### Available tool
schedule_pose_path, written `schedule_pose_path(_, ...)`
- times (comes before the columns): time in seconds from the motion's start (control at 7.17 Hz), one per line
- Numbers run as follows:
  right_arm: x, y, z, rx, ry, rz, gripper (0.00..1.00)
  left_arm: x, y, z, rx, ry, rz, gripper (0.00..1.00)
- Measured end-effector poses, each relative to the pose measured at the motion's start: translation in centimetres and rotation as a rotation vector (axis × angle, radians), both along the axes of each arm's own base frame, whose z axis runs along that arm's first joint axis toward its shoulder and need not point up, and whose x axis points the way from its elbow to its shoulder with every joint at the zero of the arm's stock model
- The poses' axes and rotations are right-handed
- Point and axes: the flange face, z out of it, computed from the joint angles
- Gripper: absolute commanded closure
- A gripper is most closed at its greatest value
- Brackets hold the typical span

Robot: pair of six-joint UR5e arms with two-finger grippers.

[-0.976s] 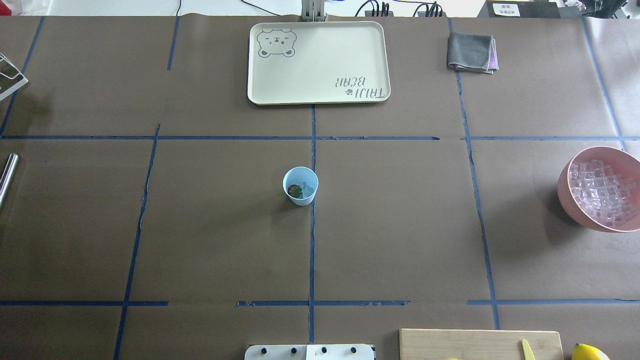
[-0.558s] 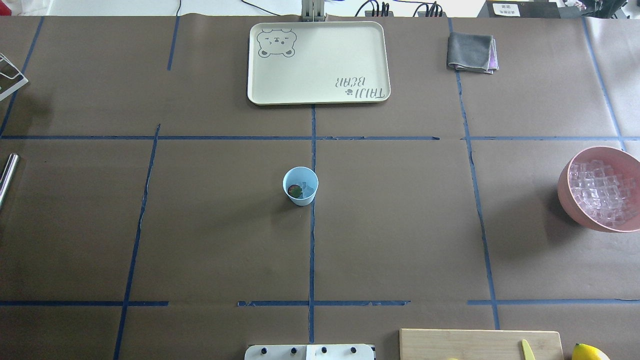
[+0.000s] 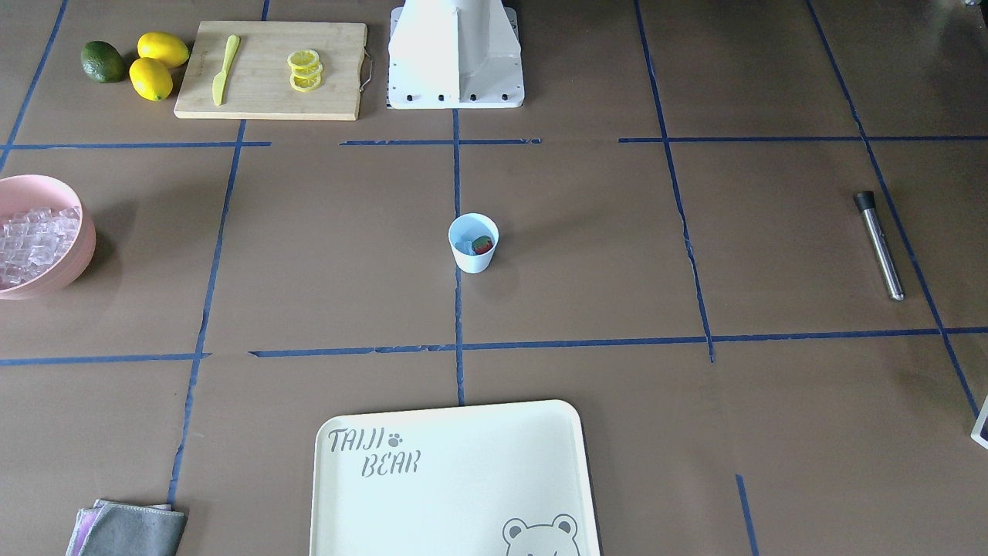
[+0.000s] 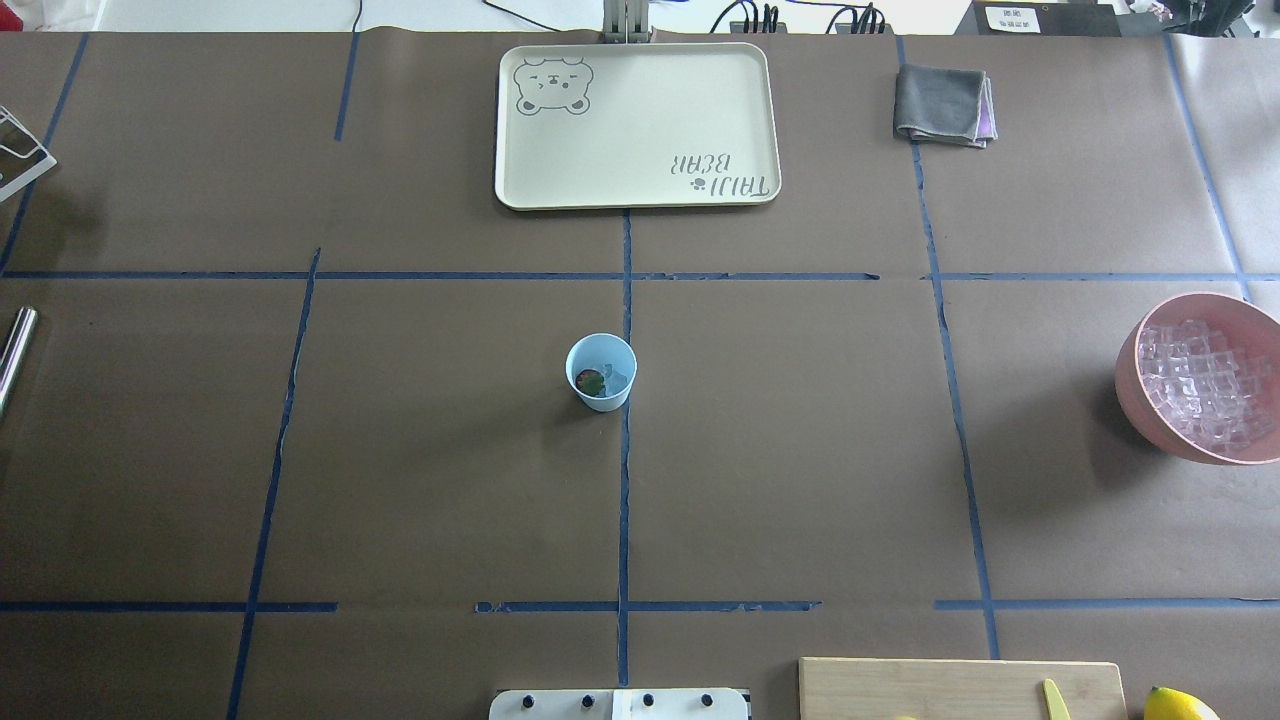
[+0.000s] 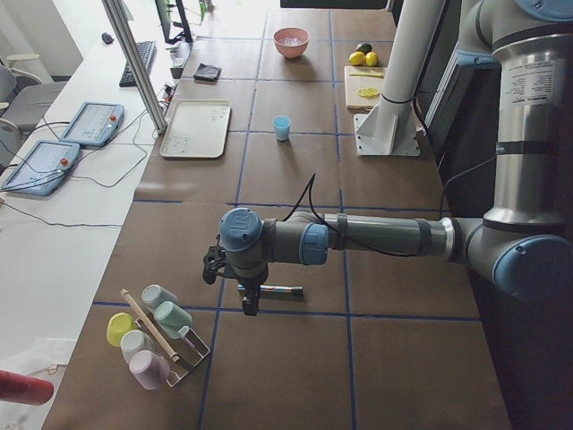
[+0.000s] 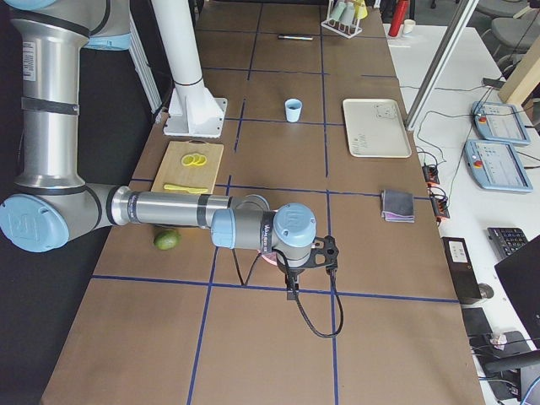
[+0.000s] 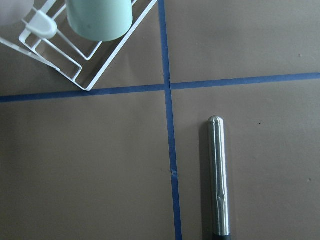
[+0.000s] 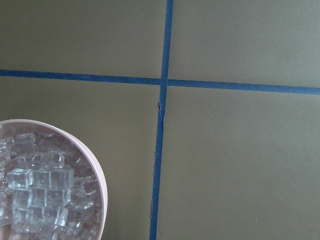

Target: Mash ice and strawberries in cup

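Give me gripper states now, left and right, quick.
Left gripper: empty, but cannot tell whether open or closed; seen only from the side, near the metal rod.
Right gripper: empty, but cannot tell whether open or closed; seen only from the side, near the pink bowl.

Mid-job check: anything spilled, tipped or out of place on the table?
Nothing stands out. The small white, blue-lined cup stands upright with the red strawberry and clear ice cubes inside, nothing spilled around it. The silver metal rod with a black end lies flat on the table.

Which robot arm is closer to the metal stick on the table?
Left. The left gripper hangs high above the table near the metal stick; the right gripper is by the pink bowl.
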Motion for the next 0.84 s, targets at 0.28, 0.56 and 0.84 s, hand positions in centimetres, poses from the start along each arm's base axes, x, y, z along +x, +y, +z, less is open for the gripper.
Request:
schedule_pose_path(0.28, 0.0, 0.0, 0.7, -0.015, -0.008, 0.002, 0.01, 0.0, -0.1, 0.1, 0.001, 0.002, 0.0, 0.0)
schedule_pose_path(0.56, 0.0, -0.3, 0.6, -0.009, -0.008, 0.003, 0.01, 0.0, 0.0, 0.9, -0.009, 0.002, 0.0, 0.0)
schedule_pose_path(0.84, 0.0, -0.5, 0.5, 0.002, -0.007, 0.003, 0.01, 0.0, 0.0, 1.6, -0.005, 0.002, -0.001, 0.0)
